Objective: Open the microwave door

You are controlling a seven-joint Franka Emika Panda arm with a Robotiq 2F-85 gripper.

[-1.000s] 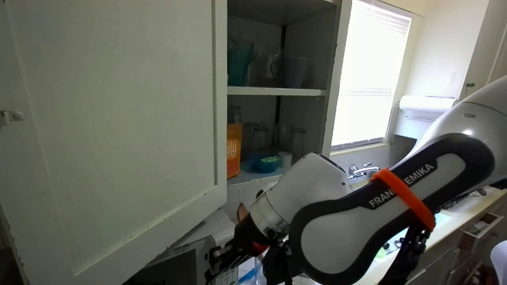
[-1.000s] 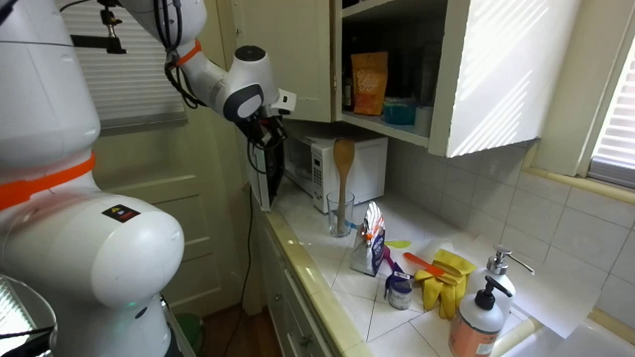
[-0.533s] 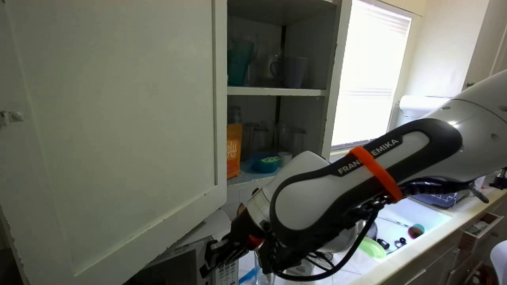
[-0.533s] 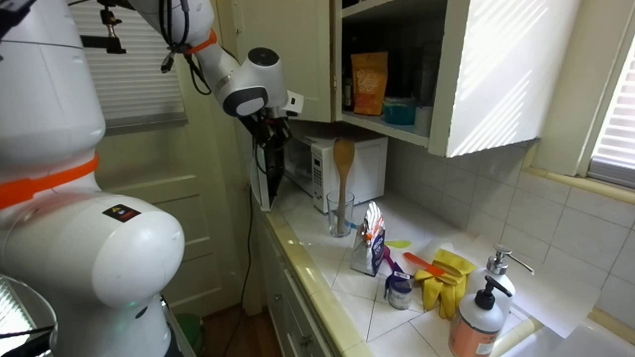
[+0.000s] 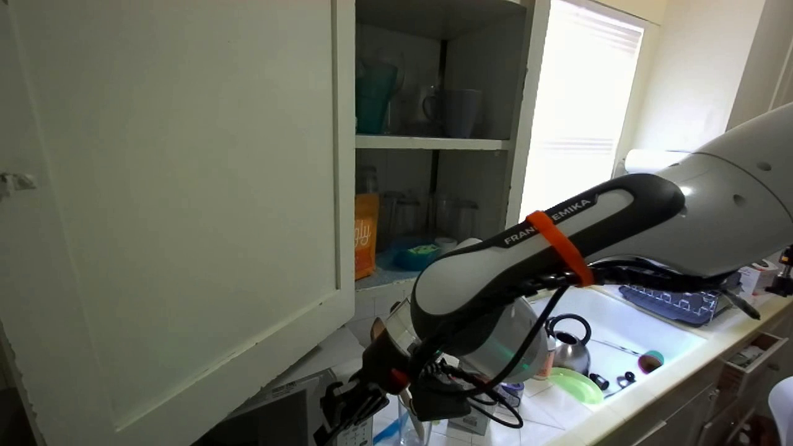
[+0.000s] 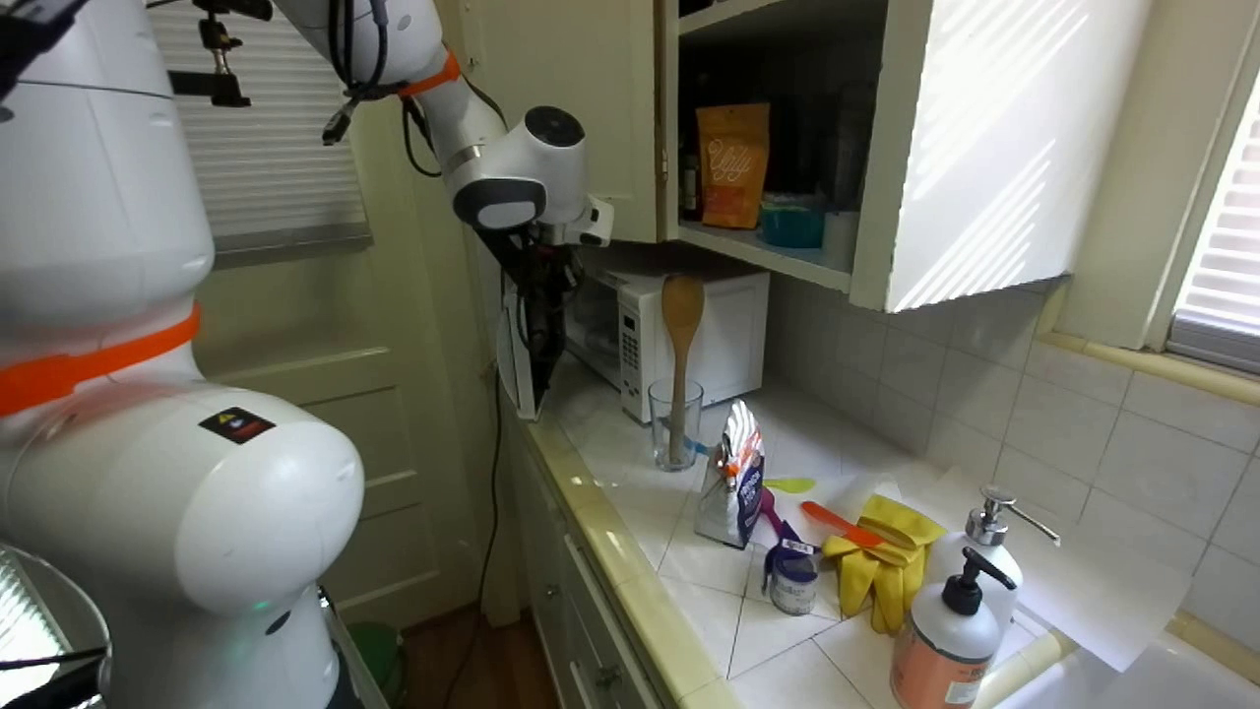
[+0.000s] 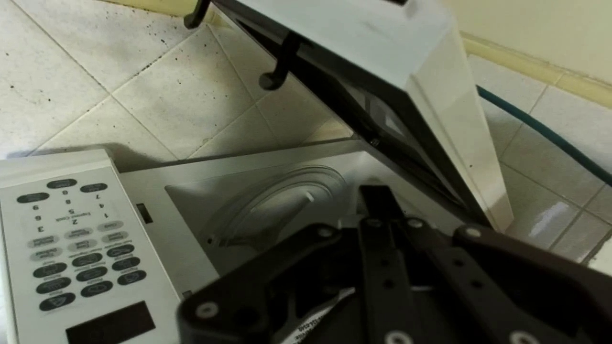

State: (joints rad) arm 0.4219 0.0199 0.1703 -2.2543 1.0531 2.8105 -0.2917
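The microwave door (image 7: 430, 114) stands swung open, with its dark inner face and two black hooks along its edge in the wrist view. Its pale edge also shows in an exterior view (image 6: 518, 369). The white microwave (image 6: 704, 325) has its cavity (image 7: 267, 210) exposed, with the keypad panel (image 7: 81, 248) to the left in the wrist view. My gripper (image 7: 381, 200) is shut with nothing visible between its fingers. It is in front of the cavity, beside the door's inner side; I cannot tell whether it touches the door. It also shows in an exterior view (image 5: 334, 418).
A tall cupboard door (image 5: 186, 217) hangs open above the microwave. A glass (image 6: 675, 423) with a wooden spoon (image 6: 681, 315) stands by the microwave's front corner. A silver bag (image 6: 733, 483), yellow gloves (image 6: 891, 551) and soap bottles (image 6: 945, 640) lie along the counter. The counter edge (image 6: 600, 522) runs in front.
The arm's elbow and forearm have swung. The gripper has shifted slightly down and toward the microwave, turning a little. The microwave door looks nearly unmoved.
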